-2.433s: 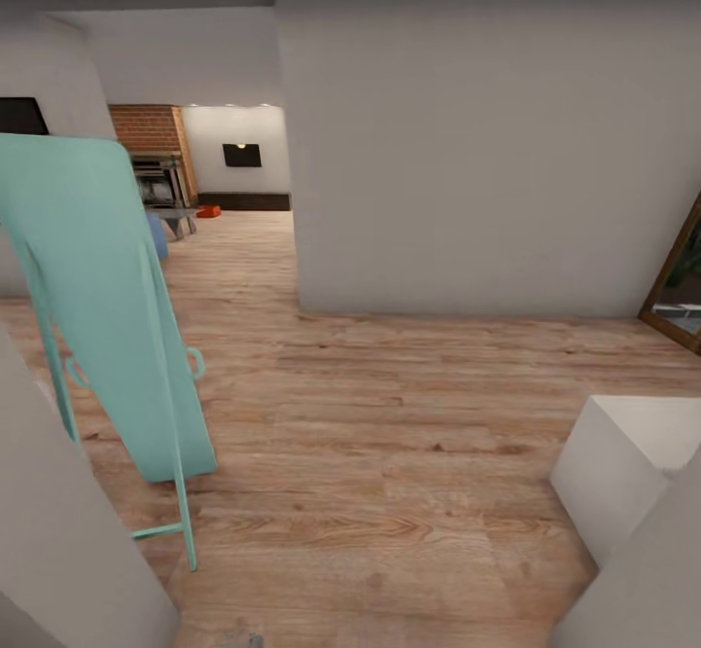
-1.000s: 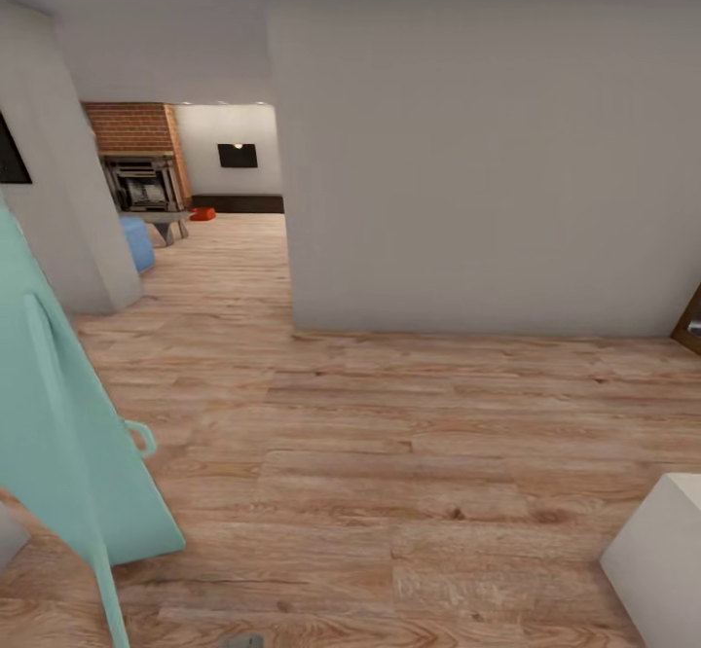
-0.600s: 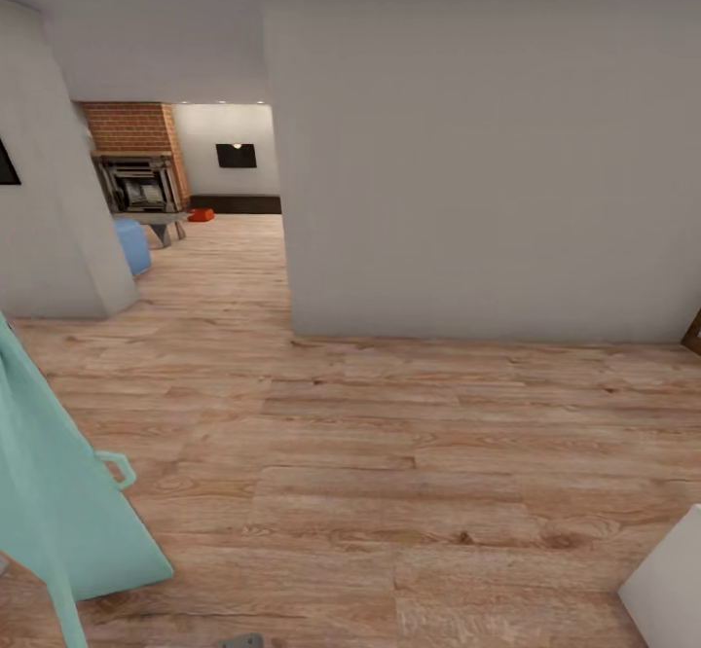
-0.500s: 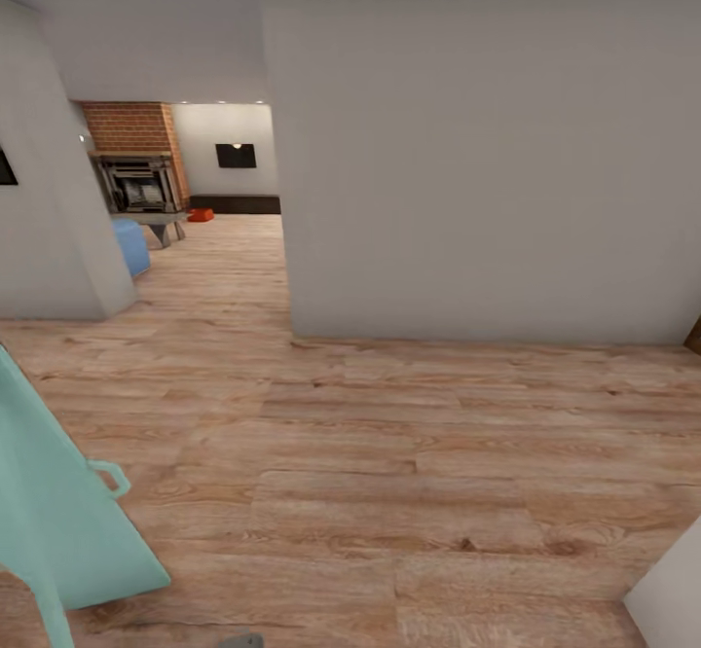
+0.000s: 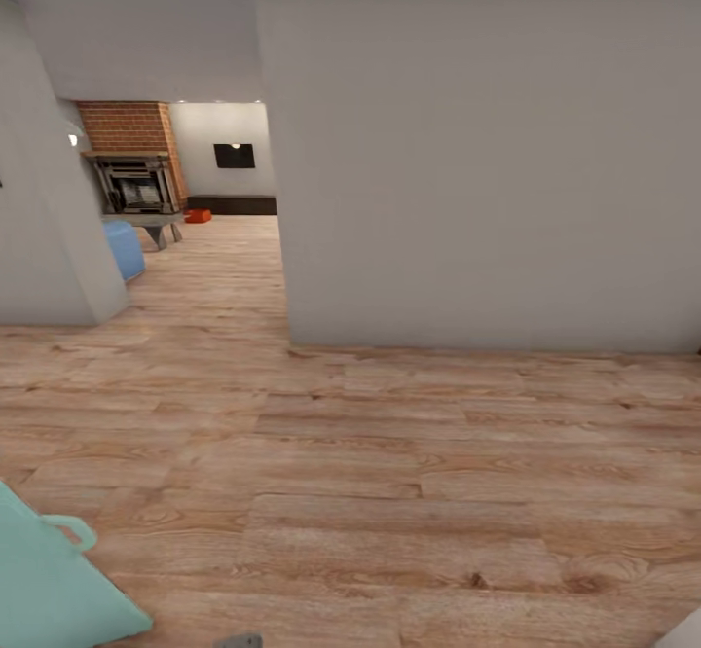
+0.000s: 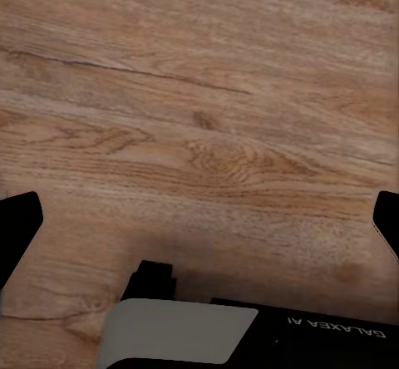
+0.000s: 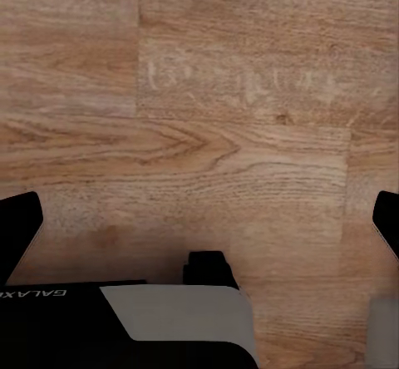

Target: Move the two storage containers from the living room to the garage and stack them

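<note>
Left gripper point(image 6: 199, 219): jaws spread wide, nothing between them, light wood-plank floor point(image 6: 208, 95) beneath. Right gripper point(image 7: 199, 219): jaws likewise wide, empty, over the same planks. One orange-red storage container point(image 5: 198, 216) lies well apart from both, far ahead in the living room, on the floor near the brick fireplace point(image 5: 131, 157). White wall point(image 5: 487, 162) stands between.

Light wood-plank floor point(image 5: 389, 453) runs through the doorway; far off, an orange-red container point(image 5: 198, 215) sits on it, near a blue seat point(image 5: 124, 247).
</note>
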{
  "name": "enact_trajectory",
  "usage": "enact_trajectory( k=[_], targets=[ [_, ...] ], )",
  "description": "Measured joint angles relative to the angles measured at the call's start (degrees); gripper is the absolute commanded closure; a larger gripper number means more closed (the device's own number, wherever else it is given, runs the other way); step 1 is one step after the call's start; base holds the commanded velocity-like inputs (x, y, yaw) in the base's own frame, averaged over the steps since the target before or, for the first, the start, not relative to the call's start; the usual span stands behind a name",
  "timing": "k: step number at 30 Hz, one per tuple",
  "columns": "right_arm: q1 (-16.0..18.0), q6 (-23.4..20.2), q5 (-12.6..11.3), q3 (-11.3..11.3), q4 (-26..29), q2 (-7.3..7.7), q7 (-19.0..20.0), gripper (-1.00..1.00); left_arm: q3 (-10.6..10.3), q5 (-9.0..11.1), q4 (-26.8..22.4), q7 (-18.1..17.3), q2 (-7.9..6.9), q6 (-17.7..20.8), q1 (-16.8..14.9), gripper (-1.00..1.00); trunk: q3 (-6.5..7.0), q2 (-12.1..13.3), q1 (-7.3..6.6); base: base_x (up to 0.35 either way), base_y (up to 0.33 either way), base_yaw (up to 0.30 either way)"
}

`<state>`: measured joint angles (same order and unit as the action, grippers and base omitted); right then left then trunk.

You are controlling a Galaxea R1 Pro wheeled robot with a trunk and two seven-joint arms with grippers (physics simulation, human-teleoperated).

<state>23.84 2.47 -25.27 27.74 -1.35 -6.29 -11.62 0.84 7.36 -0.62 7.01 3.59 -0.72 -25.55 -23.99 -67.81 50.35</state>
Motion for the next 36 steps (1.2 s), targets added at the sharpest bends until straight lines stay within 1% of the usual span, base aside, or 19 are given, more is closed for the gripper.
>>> enact_trajectory(
  k=[36],
  targets=[
    [0.0, 0.04, 0.0, 0.0, 0.0, 0.0, 0.08, -1.0, 0.0, 0.07, 0.0, 0.0, 0.0, 0.0, 0.0, -1.0, 0.0, 0.0, 0.0, 0.311, 0.0, 0.0]
  ],
)
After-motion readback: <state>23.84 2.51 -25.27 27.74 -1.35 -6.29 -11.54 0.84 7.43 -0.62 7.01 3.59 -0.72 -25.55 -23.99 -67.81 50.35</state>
